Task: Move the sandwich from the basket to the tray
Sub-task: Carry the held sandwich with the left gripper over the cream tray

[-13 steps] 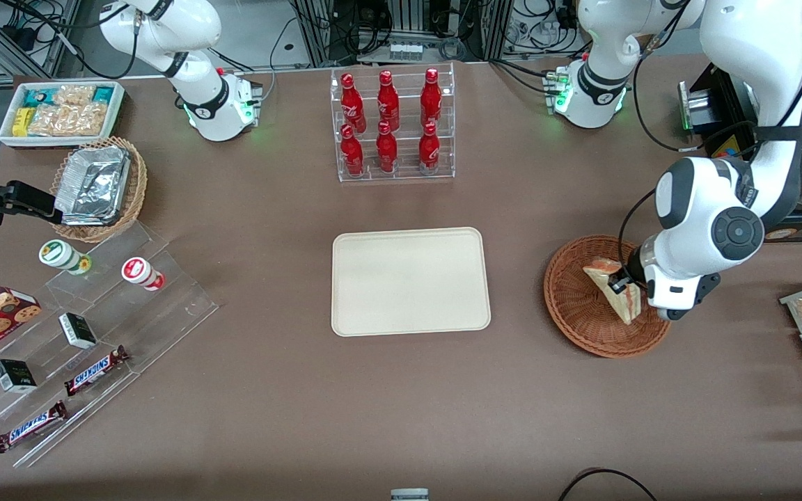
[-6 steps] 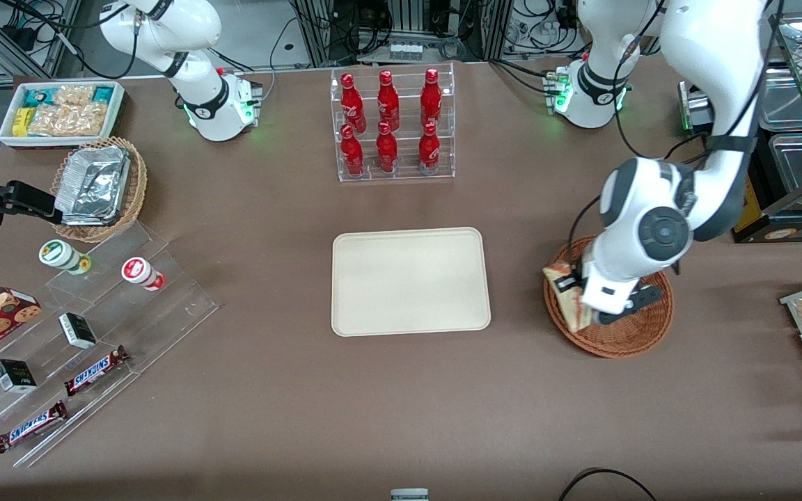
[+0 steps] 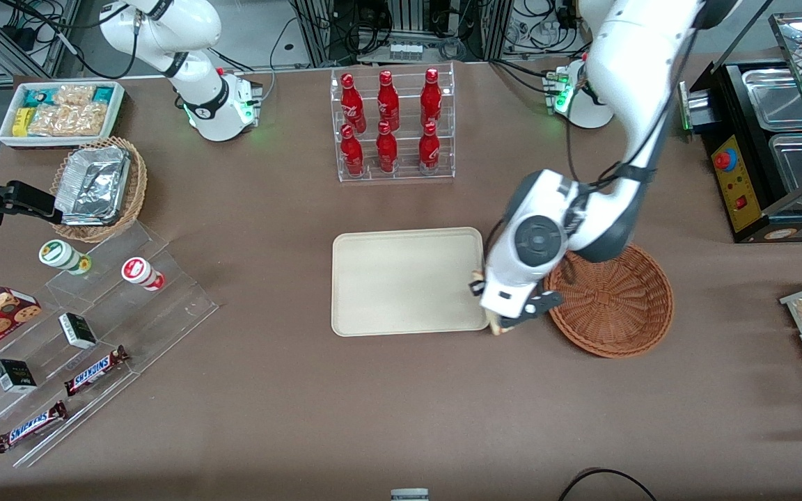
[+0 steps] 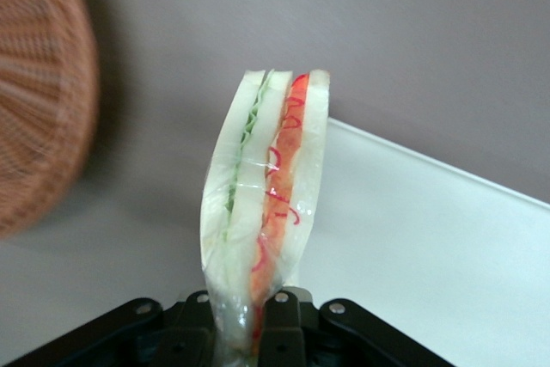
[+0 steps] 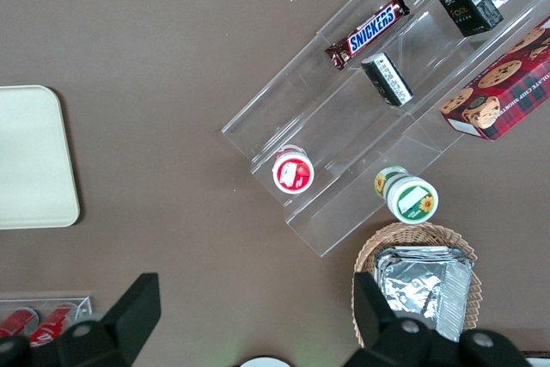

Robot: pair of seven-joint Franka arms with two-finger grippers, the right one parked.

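Sandwich (image 4: 266, 212), clamped in end effector (image 4: 249, 320), has left basket (image 3: 617, 299) and reached tray (image 3: 401, 278) edge.

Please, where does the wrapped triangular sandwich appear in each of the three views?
Front view: clear-wrapped triangular sandwich mostly hidden under the left gripper, between cream tray and round reddish-brown wicker basket.
Left wrist view: sandwich clamped upright.
Right wrist view: not there.
Shared landmark: flat rectangular cream tray.
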